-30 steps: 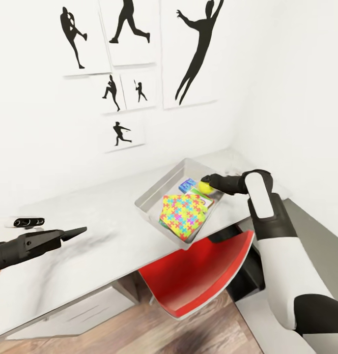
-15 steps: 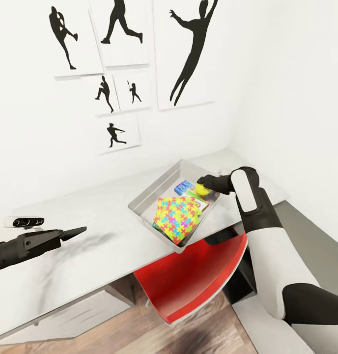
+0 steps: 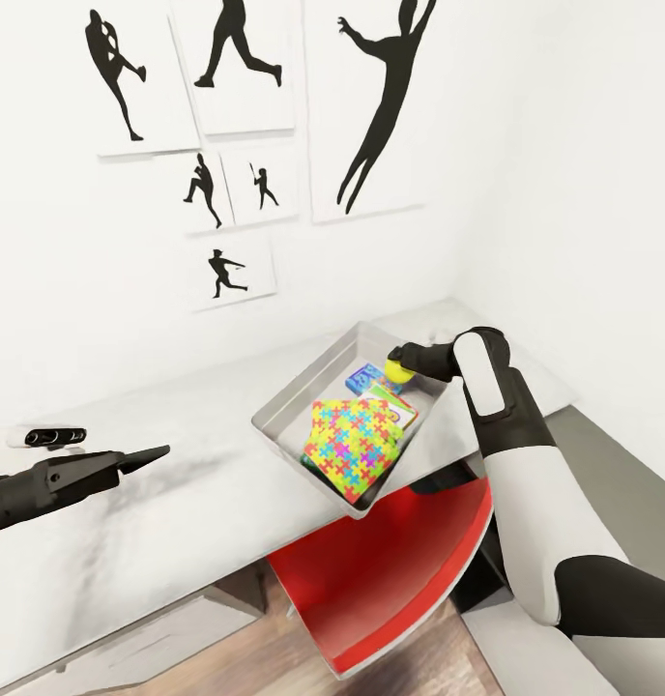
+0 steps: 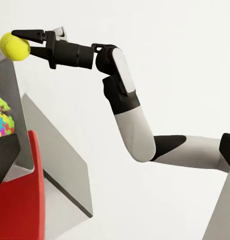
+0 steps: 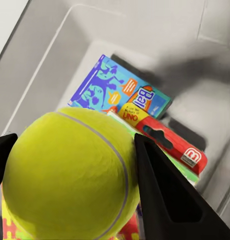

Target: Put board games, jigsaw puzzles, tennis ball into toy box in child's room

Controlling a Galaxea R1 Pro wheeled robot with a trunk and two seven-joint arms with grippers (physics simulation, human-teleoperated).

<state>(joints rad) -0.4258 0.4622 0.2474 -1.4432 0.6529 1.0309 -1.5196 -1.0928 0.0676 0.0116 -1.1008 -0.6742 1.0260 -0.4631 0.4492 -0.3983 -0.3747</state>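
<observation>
The light grey toy box (image 3: 292,391) stands on the table (image 3: 178,503) near the corner of the room. In it a multicoloured jigsaw puzzle (image 3: 350,447) lies on top, with a blue board game (image 3: 362,376) and a red-edged one (image 3: 398,410) beside it. My right gripper (image 3: 397,362) is shut on the tennis ball (image 3: 399,371), holding it just over the box's far right end. In the right wrist view the tennis ball (image 5: 69,175) sits between the fingers, above the blue board game (image 5: 117,90) and a red UNO box (image 5: 167,142). My left gripper (image 3: 157,453) hovers open over the table's left part.
A red chair (image 3: 390,561) is tucked under the table below the toy box. A small white device (image 3: 47,437) sits on my left wrist. Black silhouette pictures (image 3: 371,106) hang on the wall behind. White walls close in the corner at right.
The whole picture has shifted a little as the camera moved. My right gripper still holds the ball over the box's far end. The left arm has stayed put.
</observation>
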